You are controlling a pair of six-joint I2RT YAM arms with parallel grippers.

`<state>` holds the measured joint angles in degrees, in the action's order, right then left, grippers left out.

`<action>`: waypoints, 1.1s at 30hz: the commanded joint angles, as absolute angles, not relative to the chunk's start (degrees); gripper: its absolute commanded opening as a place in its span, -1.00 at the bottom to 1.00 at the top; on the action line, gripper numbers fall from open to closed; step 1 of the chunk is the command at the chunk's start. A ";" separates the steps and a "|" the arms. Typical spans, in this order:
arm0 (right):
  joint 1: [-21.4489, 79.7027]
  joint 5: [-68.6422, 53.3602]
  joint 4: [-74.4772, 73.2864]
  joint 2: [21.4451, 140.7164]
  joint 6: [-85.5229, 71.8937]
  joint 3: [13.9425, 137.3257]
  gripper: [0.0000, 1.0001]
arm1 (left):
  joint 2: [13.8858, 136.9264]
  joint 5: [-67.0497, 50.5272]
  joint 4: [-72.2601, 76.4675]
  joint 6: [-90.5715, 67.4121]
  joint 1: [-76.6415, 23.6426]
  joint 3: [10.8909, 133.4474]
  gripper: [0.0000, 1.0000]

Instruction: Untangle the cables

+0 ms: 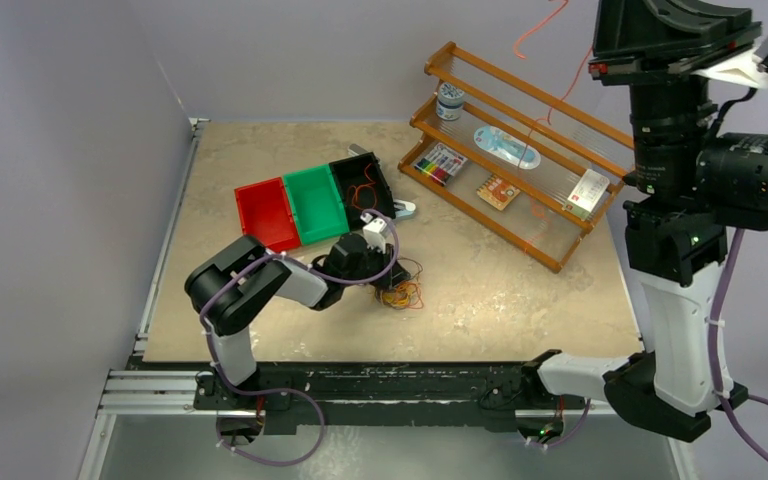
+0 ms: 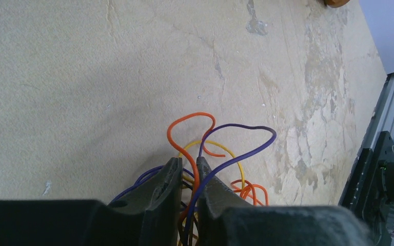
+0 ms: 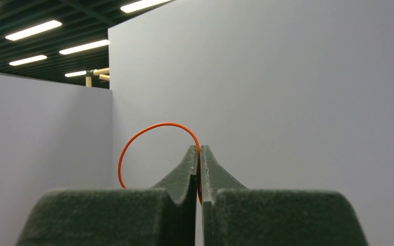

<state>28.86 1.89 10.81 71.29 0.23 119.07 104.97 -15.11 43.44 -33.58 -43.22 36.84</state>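
Counter point(image 1: 520, 300) first: it carries a slanted wooden rack point(image 1: 520, 160) at the far right and a row of red, green and black bins point(image 1: 315, 205) to the rack's left. Your right arm point(image 1: 680, 200) stands raised high over the counter's right edge. Your left arm point(image 1: 260, 285) reaches low toward the middle. The right claw point(image 3: 199, 154) is clenched on one orange cable point(image 3: 133, 141), which loops above the fingertips, and a thin orange line runs down over the rack in the top view. The left claw point(image 2: 187, 166) is opening at the bundle point(image 1: 405, 292), with orange and purple strands loose between and over its fingers. The bundle lies on the counter just in front of the bins.

You look to be holding one strand clear while the left claw works at the rest. Its far end looks free of the bundle. The next move calls for carrying the freed orange cable away with the right.
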 commanded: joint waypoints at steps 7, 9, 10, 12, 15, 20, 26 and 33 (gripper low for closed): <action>28.99 0.54 11.49 71.10 -0.50 113.56 -1.00 | 84.62 -10.86 33.65 -33.34 -43.46 37.53 -0.22; 29.00 -0.49 11.51 71.30 -1.63 112.65 -1.00 | 80.22 -9.71 30.45 -32.32 -43.45 38.18 -0.15; 28.94 -1.16 11.66 71.55 -2.31 112.30 -1.00 | 78.09 -8.85 28.48 -31.67 -43.44 38.53 -0.13; 28.94 -2.48 12.21 72.27 -3.76 111.46 -1.00 | 73.61 -6.66 24.93 -30.67 -43.42 39.26 -0.12; 28.99 -3.56 12.92 74.36 -5.39 111.05 -1.00 | 68.29 -1.98 21.17 -30.29 -43.33 39.12 -0.12; 28.98 -8.16 14.91 79.00 -8.34 111.26 -1.00 | 60.92 6.40 17.44 -30.94 -42.65 37.94 -0.11; 28.95 -13.93 17.29 87.46 -10.21 114.45 -1.00 | 56.00 15.90 11.10 -35.06 -38.90 36.82 -0.13; 28.95 -15.08 19.79 96.21 -10.43 119.66 -1.00 | 54.60 16.93 5.81 -37.35 -34.77 35.80 -0.19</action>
<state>28.86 -12.82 14.09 94.74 -9.39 113.99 55.77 14.22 8.75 -35.46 -35.86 36.58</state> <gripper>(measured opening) 0.008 0.411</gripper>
